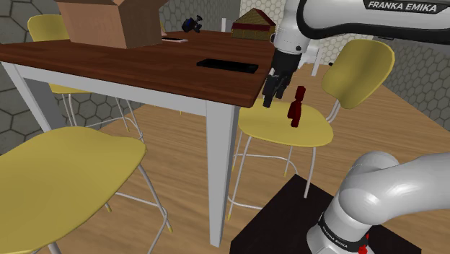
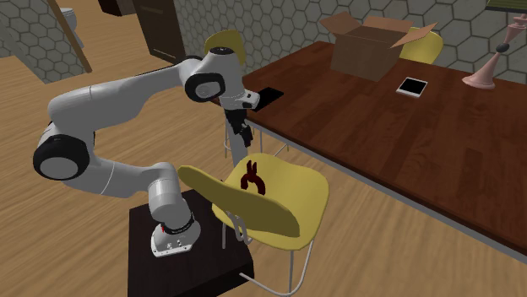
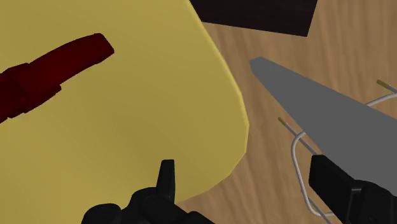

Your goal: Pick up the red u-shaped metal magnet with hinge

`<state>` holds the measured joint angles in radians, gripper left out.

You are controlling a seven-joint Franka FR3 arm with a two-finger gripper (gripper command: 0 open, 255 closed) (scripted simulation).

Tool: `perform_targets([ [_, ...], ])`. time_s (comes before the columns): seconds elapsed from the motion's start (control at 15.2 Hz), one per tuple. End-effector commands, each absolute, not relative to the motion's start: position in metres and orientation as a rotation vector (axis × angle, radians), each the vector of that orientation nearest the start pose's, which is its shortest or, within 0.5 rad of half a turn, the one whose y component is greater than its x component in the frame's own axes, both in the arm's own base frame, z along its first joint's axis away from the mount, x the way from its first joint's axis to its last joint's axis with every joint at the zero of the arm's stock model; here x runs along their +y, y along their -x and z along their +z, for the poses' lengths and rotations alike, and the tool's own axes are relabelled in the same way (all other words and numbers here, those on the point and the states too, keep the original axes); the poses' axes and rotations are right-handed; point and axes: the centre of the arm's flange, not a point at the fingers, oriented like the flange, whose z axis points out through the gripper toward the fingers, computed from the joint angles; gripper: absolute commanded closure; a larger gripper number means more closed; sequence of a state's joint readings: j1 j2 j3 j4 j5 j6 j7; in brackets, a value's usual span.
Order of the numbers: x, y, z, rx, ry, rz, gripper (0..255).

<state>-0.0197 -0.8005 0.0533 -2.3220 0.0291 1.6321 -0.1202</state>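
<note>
The dark red U-shaped magnet (image 1: 296,107) (image 2: 252,180) lies on the seat of a yellow chair (image 1: 285,131) (image 2: 283,198) beside the table's corner. My gripper (image 1: 272,97) (image 2: 241,140) hangs a little above the seat's edge nearest the table, to the magnet's left in the shoulder view. Its fingers stand apart and hold nothing. Through the wrist view, the magnet (image 3: 51,70) lies on the yellow seat (image 3: 127,133) ahead of and off to one side of the gripper (image 3: 242,167), not between the fingers (image 3: 167,181).
The brown wooden table (image 1: 130,61) (image 2: 405,135) carries a cardboard box (image 1: 108,22) (image 2: 372,46), a flat black slab (image 1: 227,66) and a phone (image 2: 414,86). A grey table leg (image 1: 220,173) (image 3: 318,108) stands close by the gripper. Another yellow chair (image 1: 65,180) fills the foreground.
</note>
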Motion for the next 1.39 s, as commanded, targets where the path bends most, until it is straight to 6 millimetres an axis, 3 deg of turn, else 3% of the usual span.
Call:
perform_targets([
  [0.0,0.019,-0.309,0.616,-0.220,3.144,-0.172,0],
  [0.86,-0.124,-0.308,0.676,-0.010,3.243,-0.050,0],
  [1.32,-0.124,-0.308,0.639,-0.010,3.243,-0.050,0],
])
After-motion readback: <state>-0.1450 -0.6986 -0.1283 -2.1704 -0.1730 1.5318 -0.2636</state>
